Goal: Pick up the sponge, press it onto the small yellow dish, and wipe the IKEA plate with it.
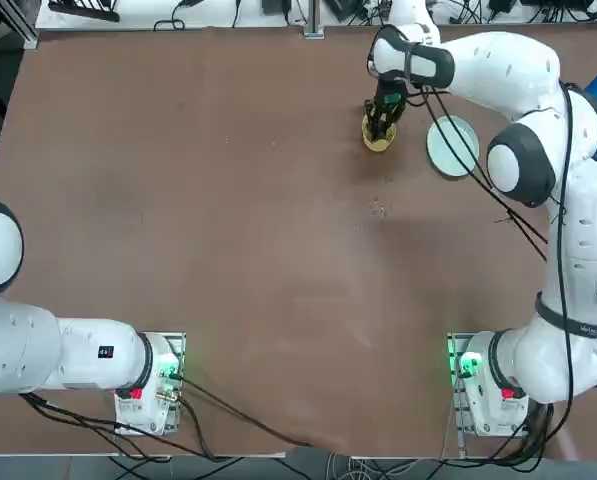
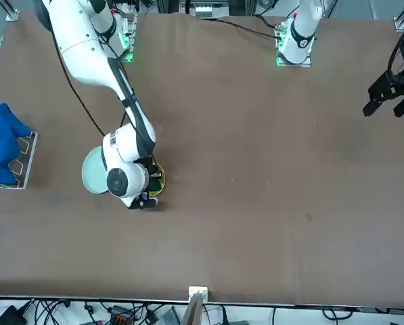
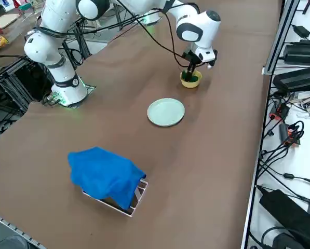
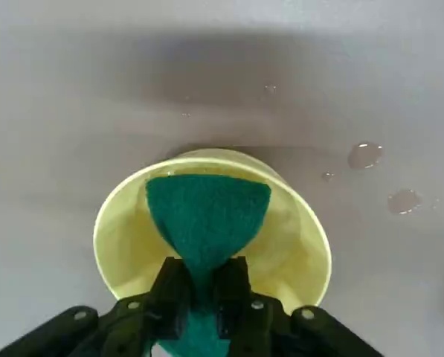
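Brown tabletop (image 1: pixel 228 250) fills the overhead frame, with the right hand (image 1: pixel 379 128) reaching down at its upper right. Its fingers are pinched tight on the sponge (image 4: pixel 207 212), whose green face bends down into the small yellow dish (image 4: pixel 296 245). Water drops (image 4: pixel 365 155) lie near the dish in the wrist view. Just right of the dish overhead sits the IKEA plate (image 1: pixel 452 146). A blue cloth (image 3: pixel 105 174) lies at lower left of the side view.

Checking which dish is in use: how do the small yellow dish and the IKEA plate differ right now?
The small yellow dish is bright yellow, smaller, and holds the sponge pinched in the right claw; the IKEA plate is pale blue-green, larger, flatter and bare. Both are round, on the table.
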Controlling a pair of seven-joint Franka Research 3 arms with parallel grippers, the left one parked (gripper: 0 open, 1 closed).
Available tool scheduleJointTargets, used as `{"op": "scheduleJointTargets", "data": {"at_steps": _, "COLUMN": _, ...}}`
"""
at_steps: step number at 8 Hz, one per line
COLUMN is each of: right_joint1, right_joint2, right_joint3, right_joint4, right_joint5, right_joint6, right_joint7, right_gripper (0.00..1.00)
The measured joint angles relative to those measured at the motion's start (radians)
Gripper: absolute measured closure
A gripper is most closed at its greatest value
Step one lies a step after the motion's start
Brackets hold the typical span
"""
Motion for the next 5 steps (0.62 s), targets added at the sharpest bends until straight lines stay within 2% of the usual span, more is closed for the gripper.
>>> {"op": "scheduleJointTargets", "data": {"at_steps": 2, "right_joint1": -0.001, "right_joint2": -0.022, "right_joint3": -0.002, "right_joint4": 0.024, "right_joint5": -0.001, "right_joint6": -0.01, "right_joint7": 0.0, "right_gripper": 0.79}}
{"op": "scheduleJointTargets", "data": {"at_steps": 5, "right_joint1": -0.015, "right_joint2": -0.149, "right_joint3": -0.007, "right_joint4": 0.04, "right_joint5": -0.033, "right_joint6": -0.144, "right_joint7": 0.0, "right_gripper": 0.79}}
